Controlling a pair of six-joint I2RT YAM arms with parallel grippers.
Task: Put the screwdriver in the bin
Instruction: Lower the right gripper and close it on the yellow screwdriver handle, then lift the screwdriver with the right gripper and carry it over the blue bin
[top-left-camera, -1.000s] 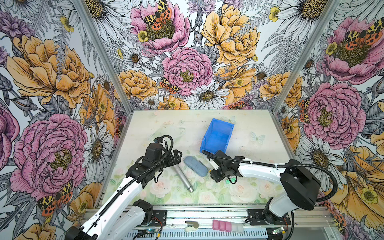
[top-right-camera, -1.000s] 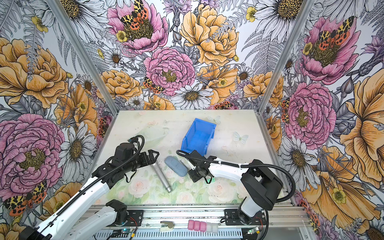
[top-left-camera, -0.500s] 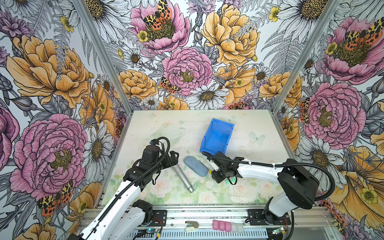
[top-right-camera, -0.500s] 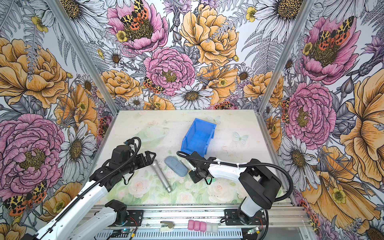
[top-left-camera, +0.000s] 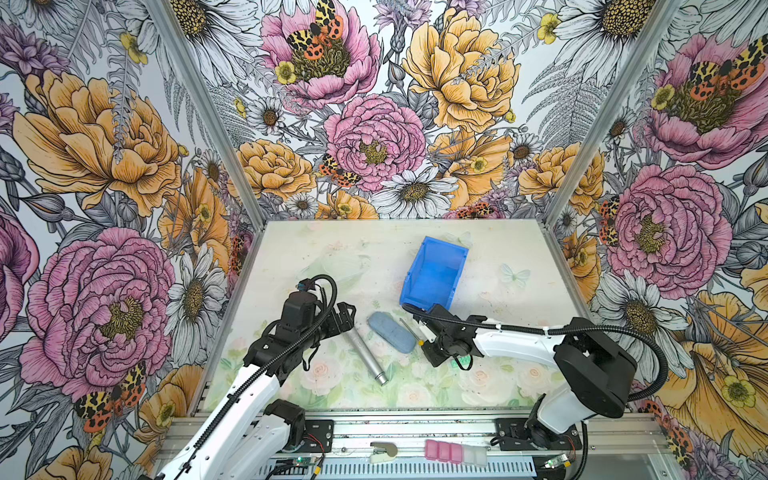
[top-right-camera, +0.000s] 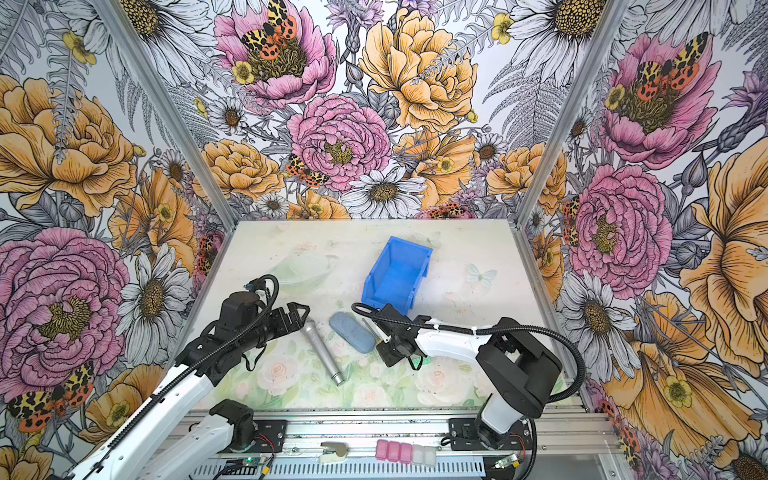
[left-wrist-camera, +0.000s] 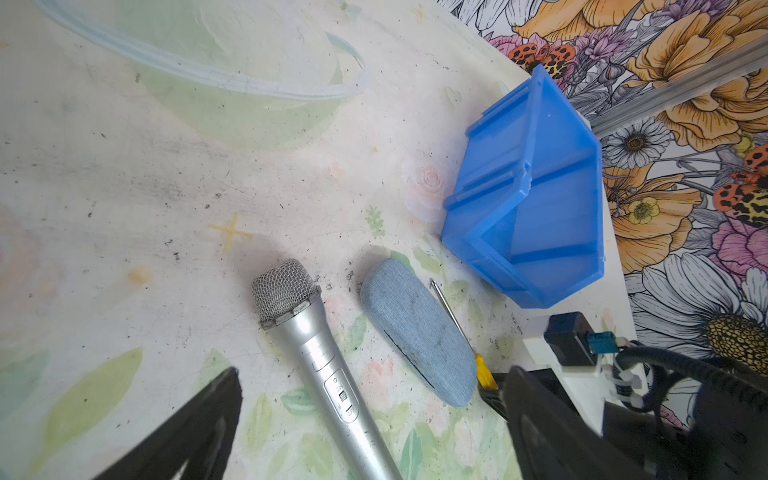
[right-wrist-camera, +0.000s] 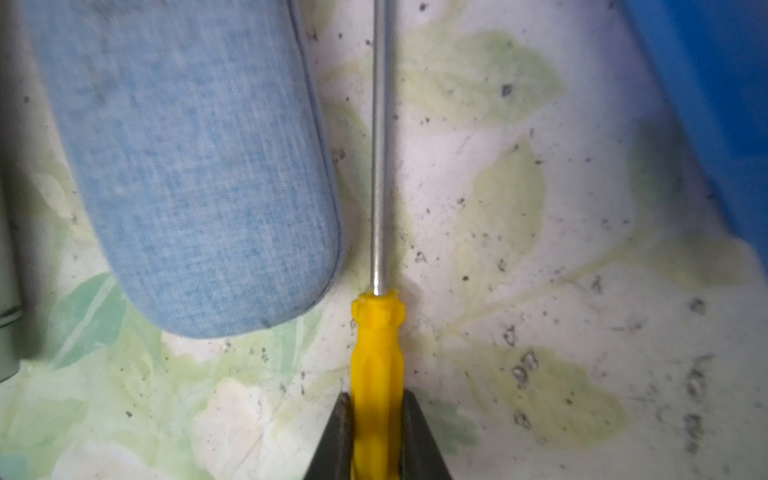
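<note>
The screwdriver (right-wrist-camera: 377, 353) has a yellow handle and a thin metal shaft, and it lies on the table beside the grey-blue case. My right gripper (right-wrist-camera: 377, 401) is shut on its handle, with both black fingers pressed against the yellow sides. In both top views the shaft (top-left-camera: 411, 330) sticks out of the right gripper (top-left-camera: 428, 343) toward the bin (top-left-camera: 434, 274). The bright blue bin stands just behind, apart from the tool, with nothing in it. My left gripper (top-left-camera: 347, 318) is open above the microphone head, holding nothing.
A silver microphone (top-left-camera: 365, 353) lies diagonally left of the grey-blue oval case (top-left-camera: 390, 332). The case sits close against the screwdriver shaft (left-wrist-camera: 451, 316). The bin's low lip faces the right gripper. Floral walls close in the table on three sides.
The right gripper's jaws have closed on the yellow handle. The left arm has drawn back a little to the left.
</note>
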